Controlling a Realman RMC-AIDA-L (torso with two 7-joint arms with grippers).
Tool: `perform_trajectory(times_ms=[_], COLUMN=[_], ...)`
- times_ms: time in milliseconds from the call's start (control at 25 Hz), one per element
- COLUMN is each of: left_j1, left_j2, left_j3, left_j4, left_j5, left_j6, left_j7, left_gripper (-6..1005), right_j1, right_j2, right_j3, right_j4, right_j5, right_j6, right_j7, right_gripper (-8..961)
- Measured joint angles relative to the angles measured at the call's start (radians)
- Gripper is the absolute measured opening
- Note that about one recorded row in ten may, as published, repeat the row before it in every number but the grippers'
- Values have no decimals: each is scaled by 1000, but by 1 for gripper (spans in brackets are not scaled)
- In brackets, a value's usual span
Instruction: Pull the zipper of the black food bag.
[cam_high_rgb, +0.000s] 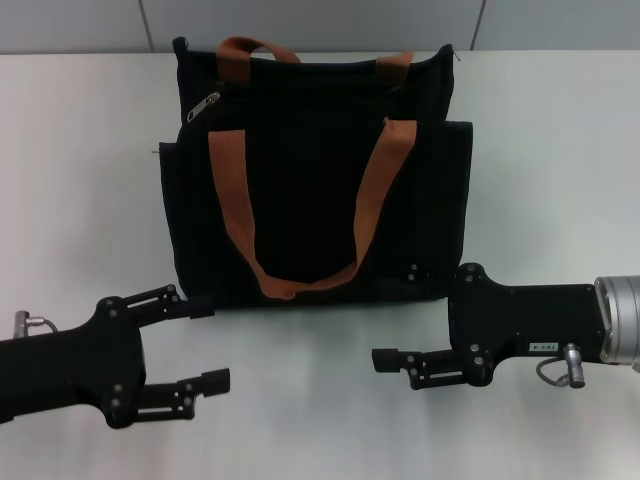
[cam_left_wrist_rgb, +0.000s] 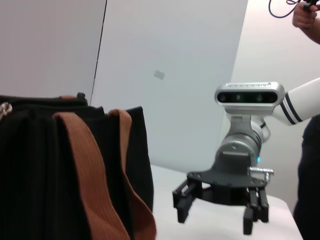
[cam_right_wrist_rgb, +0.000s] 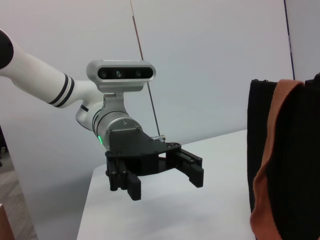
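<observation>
Grippers come first, low over the white table (cam_high_rgb: 560, 150): our left gripper (cam_high_rgb: 205, 345) at 7 o'clock and our right gripper (cam_high_rgb: 395, 315) at 5 o'clock, both with fingers spread and holding nothing. Between and beyond them we see the black food bag (cam_high_rgb: 310, 170) standing upright at 12 o'clock, its contents hidden from us. One orange-brown strap (cam_high_rgb: 375, 190) hangs down its front panel. Farthest off, at 11 o'clock, the zipper (cam_high_rgb: 203, 106) lies on the bag's top edge, well apart from both grippers.
</observation>
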Motion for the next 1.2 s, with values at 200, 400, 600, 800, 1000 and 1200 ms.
perform_trajectory(times_ms=[200, 400, 600, 800, 1000, 1200], left_j1=[-1, -2, -28, -83, -122, -152], left_j2=[3, 0, 18, 28, 12, -3], left_j3=[-152, -456, -558, -498, -366, -282], left_j4=[1, 2, 20, 40, 66, 79], left_j5=[-7, -7, -2, 40, 70, 71], left_j6=[31, 61, -39, -208, -253, -323], left_j7=[6, 46, 55, 86, 94, 96], left_gripper=[808, 804, 800, 796, 792, 788], right_j1=[0, 0, -3, -6, -5, -5], right_j2=[0, 0, 0, 0, 0, -1], right_j3=[3, 3, 2, 2, 5, 13], right_j4=[0, 0, 0, -1, 0, 0], right_j5=[0, 0, 0, 0, 0, 0], right_j6=[7, 6, 2, 2, 0, 0], right_j7=[0, -1, -2, -3, -3, -3], right_gripper=[789, 788, 788, 787, 786, 786])
